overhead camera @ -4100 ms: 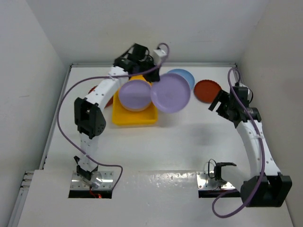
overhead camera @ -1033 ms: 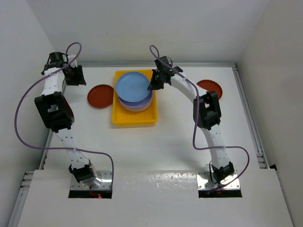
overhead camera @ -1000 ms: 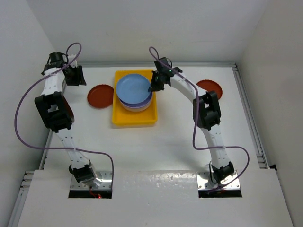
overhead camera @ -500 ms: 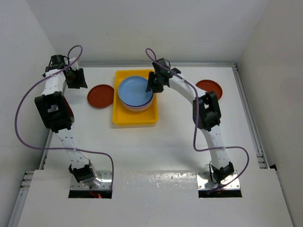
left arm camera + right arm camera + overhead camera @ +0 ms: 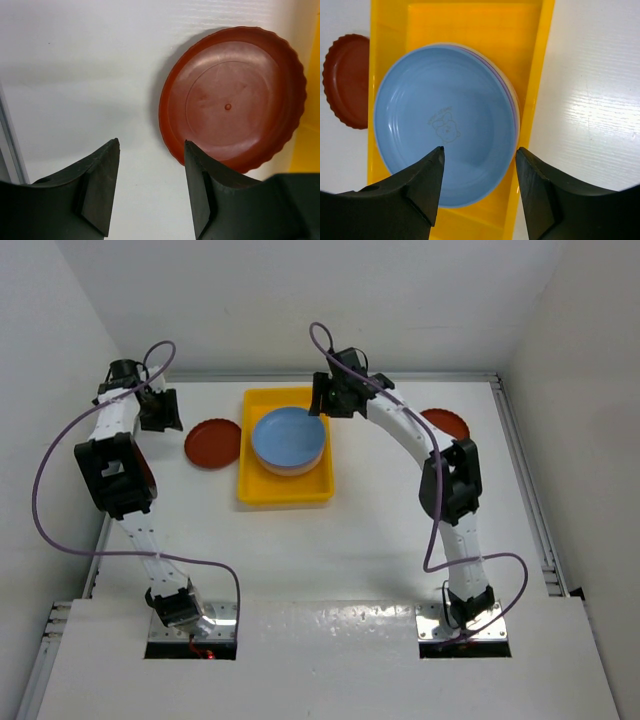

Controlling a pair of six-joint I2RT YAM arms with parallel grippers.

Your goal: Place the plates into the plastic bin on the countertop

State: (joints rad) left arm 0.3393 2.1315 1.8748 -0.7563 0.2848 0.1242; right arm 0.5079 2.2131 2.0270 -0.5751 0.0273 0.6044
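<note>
Two dark red plates (image 5: 212, 443) (image 5: 450, 422) flank the yellow bin (image 5: 285, 495) on the bench (image 5: 380, 540).
Bin runs lengthwise away from the arms, face-up stack toward its far end, light blue plate (image 5: 289, 435) on top. Left pincer (image 5: 151, 145) and right pincer (image 5: 480, 152) both open, empty.

Stack under light blue plate (image 5: 289, 436) mostly hidden: only lilac, cream rim slivers show in right wrist view, count unclear. Right dark red plate (image 5: 450, 420) partly behind right arm (image 5: 405, 427). Left dark red plate (image 5: 232, 97) lower rim behind left gripper (image 5: 151, 145) finger (image 5: 200, 200). Plastic bin (image 5: 310, 145) cut to sliver at left wrist picture's edge. Fingertip gaps too small to read in top view.
</note>
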